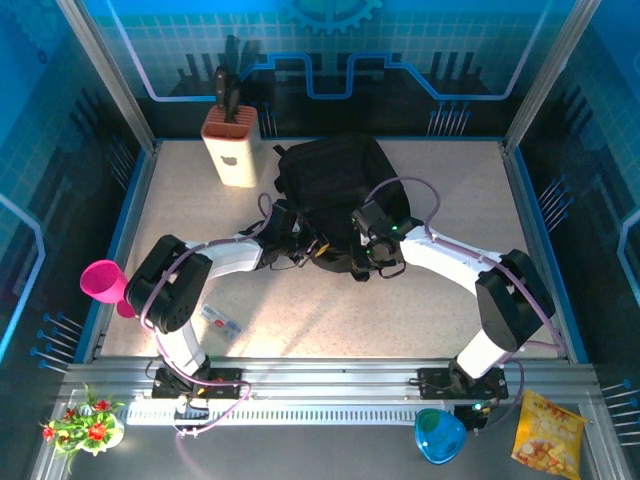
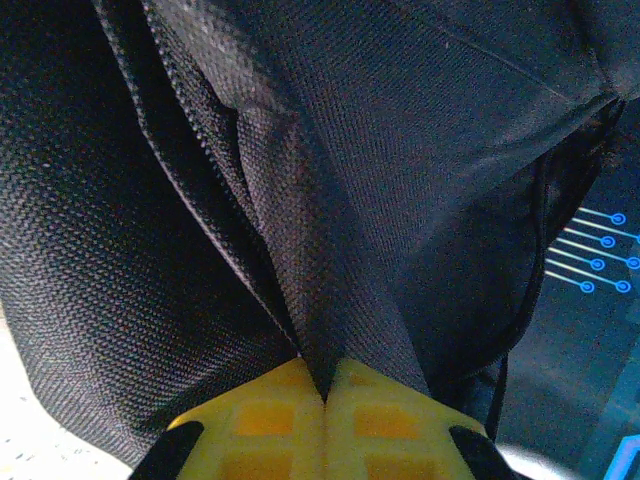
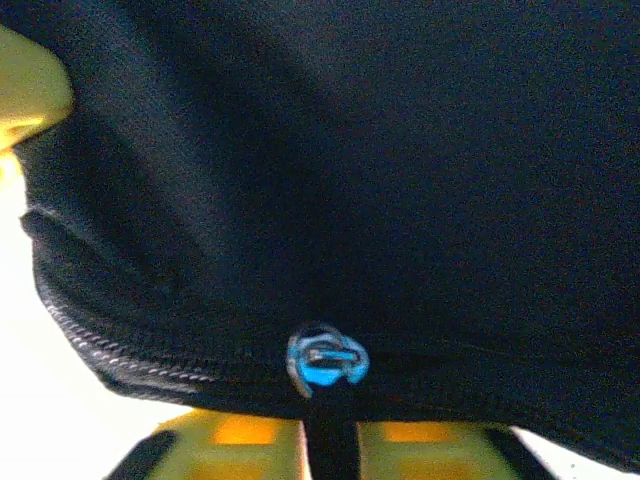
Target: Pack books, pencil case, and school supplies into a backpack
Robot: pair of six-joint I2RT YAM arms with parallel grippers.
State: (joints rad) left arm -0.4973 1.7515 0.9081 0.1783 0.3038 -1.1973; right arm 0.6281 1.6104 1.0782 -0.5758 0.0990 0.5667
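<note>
Where L claw (image 2: 325,398) pinches, blk backpack (image 2: 330,170) creased.

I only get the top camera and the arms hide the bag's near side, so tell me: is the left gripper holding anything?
Observer: Yes. The left gripper is shut on a pinched fold of the backpack fabric.
Operator: And the right one?
Observer: The right gripper is shut on a dark pull tab.
Operator: What does that tab hang from?
Observer: A blue slider just above the fingers. It sits on the zipper along the backpack's edge.
</note>
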